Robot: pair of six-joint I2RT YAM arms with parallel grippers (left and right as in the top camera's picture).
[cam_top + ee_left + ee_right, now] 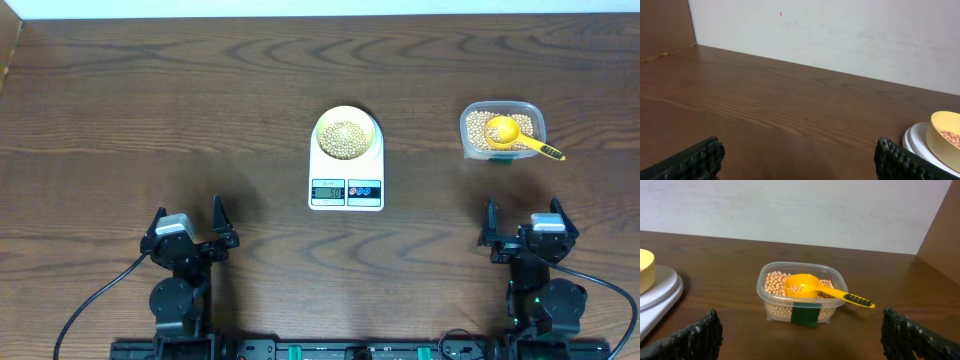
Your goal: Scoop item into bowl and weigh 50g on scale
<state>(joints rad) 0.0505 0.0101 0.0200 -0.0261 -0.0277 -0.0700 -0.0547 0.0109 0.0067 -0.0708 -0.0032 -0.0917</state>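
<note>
Scale display digits unreadable; no other text.

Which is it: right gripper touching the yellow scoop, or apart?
Apart. The overhead view shows bare table between the open right gripper and the scoop, which lies in the tub.

The scale sits at the middle of the table, its display toward the near edge. The bowl stands on the scale's rear part, with beans in it. Well to the right of the scale lies a tub with more beans, and a scoop rests in it, handle out over its right front rim. The left gripper and right gripper sit near the front edge, the right one before the tub.
</note>
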